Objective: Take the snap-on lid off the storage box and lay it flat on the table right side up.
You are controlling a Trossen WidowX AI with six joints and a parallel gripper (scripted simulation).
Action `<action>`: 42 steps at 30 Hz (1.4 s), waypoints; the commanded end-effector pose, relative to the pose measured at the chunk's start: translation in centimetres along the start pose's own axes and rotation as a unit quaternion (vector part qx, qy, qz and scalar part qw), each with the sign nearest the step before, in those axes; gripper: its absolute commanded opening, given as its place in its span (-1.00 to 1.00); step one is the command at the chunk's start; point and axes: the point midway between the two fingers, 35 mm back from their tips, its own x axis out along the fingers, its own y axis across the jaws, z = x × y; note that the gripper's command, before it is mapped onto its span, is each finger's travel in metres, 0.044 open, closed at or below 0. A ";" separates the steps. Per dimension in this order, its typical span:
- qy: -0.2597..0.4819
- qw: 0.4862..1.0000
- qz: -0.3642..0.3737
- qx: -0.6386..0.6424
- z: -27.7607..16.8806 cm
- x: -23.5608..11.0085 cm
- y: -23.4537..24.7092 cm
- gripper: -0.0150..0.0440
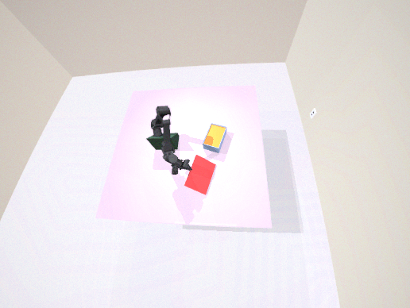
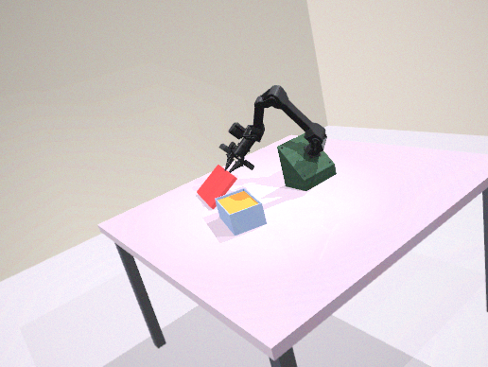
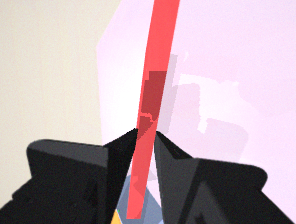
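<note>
The red lid (image 1: 201, 175) (image 2: 217, 186) (image 3: 159, 45) is off the box and is held tilted steeply, beside the box. My gripper (image 1: 191, 168) (image 2: 228, 170) (image 3: 146, 133) is shut on the lid's upper edge; in the wrist view the lid shows edge-on between the two fingertips. The lid's low edge is near the table top in the exterior view; I cannot tell whether it touches. The blue storage box (image 1: 211, 148) (image 2: 249, 218) (image 3: 145, 202) stands upright and open, with a yellow inside.
The pink table (image 1: 139, 198) (image 2: 331, 265) carries everything. The arm's dark green base block (image 1: 173, 140) (image 2: 303, 171) stands behind the box. Shadows of the arm and lid fall across the table.
</note>
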 end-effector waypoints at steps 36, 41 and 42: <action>0.001 1.000 -0.011 0.007 -0.2 2.3 -3.3 -0.49; 0.001 1.000 -0.011 0.007 -0.2 2.6 -3.6 -0.49; 0.001 1.000 -0.008 0.005 -0.2 2.2 -2.9 -0.40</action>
